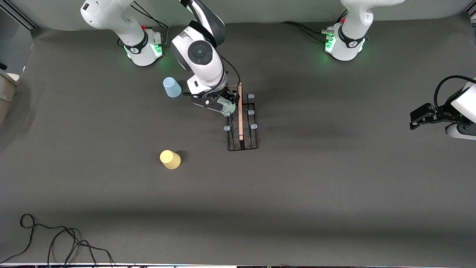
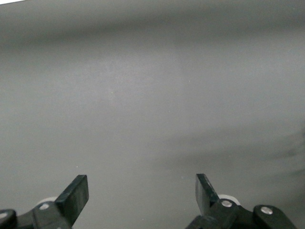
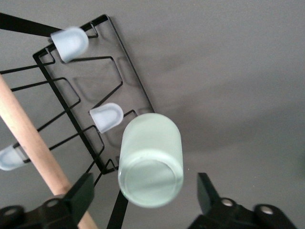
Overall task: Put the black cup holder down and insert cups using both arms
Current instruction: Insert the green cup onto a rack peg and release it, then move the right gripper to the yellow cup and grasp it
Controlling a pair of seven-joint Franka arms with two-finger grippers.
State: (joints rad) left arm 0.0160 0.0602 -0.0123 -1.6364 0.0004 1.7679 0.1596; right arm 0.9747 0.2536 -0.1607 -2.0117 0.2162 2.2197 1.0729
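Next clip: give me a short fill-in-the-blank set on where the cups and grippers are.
1. The mint green cup sits upside down on a prong of the black cup holder, between the open fingers of the ____ gripper.
2. The cup nearest the front camera is ____.
3. The left gripper hangs ____ over bare table.

Missing: right; yellow; open

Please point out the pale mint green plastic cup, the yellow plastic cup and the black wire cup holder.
Pale mint green plastic cup point(image 3: 151, 160): right wrist view, side wall.
Yellow plastic cup point(image 1: 170, 159): front view, side.
Black wire cup holder point(image 1: 240, 111): front view, wooden rod.

Dark grey table mat point(image 1: 334, 193), loose black cable point(image 1: 63, 242) at its near edge.
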